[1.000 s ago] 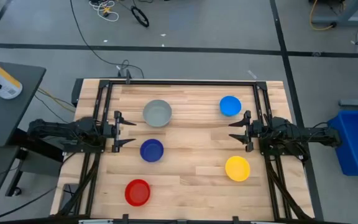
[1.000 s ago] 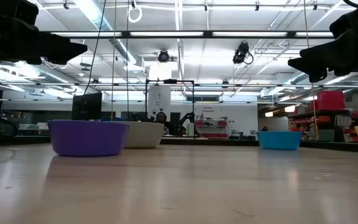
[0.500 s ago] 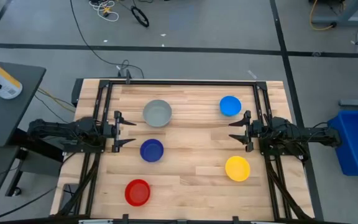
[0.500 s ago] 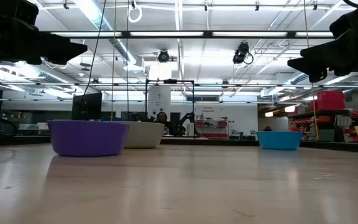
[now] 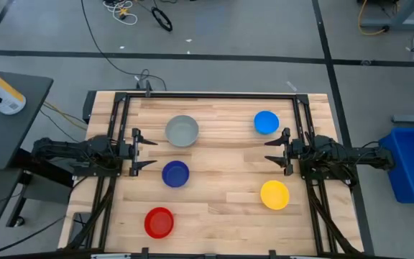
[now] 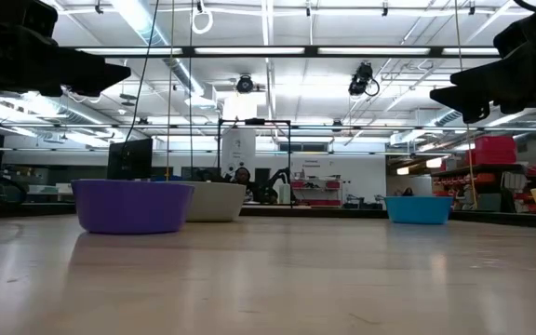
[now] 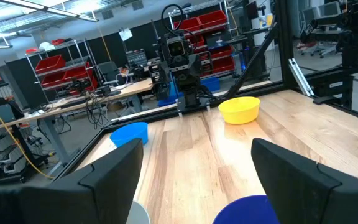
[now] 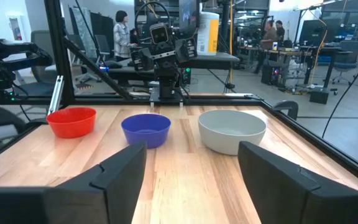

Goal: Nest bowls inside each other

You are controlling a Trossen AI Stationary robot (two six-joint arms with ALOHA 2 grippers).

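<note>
Dark fingers on both arms stand spread wide with nothing between them. Left gripper hangs over the left edge of the pale wooden table, right gripper over the right edge, facing each other, both well above the surface.

Taking the round grey plastic bowl as the marker: the small dark blue plastic bowl sits just in front of it, the red plastic bowl further forward toward the near edge. The light blue plastic bowl is well off to its right, and the yellow plastic bowl is right and forward. All five sit apart, none nested.
</note>
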